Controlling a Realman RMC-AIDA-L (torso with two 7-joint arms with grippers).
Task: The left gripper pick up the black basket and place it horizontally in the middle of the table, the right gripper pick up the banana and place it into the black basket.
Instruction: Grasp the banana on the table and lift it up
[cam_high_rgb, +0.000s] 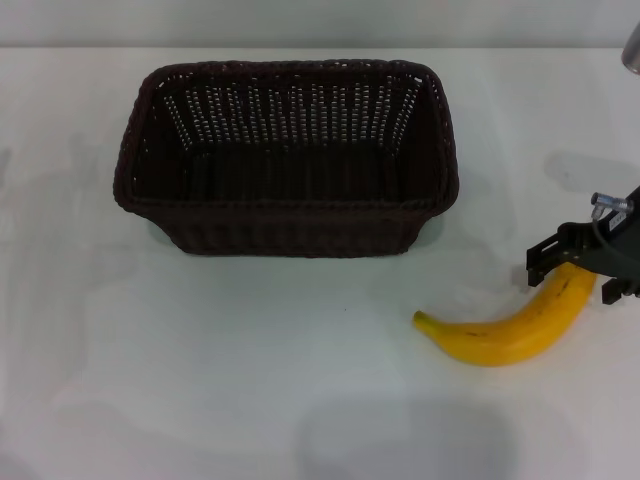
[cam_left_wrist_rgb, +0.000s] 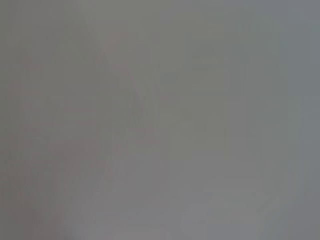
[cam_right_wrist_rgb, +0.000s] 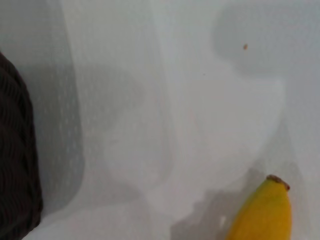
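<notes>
The black basket (cam_high_rgb: 290, 222) stands lengthwise across the middle of the white table (cam_high_rgb: 200, 380), toward the back, and it is empty. Its dark edge shows in the right wrist view (cam_right_wrist_rgb: 15, 165). The banana (cam_high_rgb: 500, 335) lies on the table in front of and to the right of the basket, with its dark tip pointing left. Its tip end also shows in the right wrist view (cam_right_wrist_rgb: 265, 215). My right gripper (cam_high_rgb: 577, 277) is low at the banana's right end, with a jaw on either side of it, open. The left gripper is out of view; its wrist view shows only blank grey.
A bare strip of table lies between the basket's front wall and the banana. The table's far edge (cam_high_rgb: 320, 47) runs behind the basket. A grey object (cam_high_rgb: 632, 50) shows at the top right corner.
</notes>
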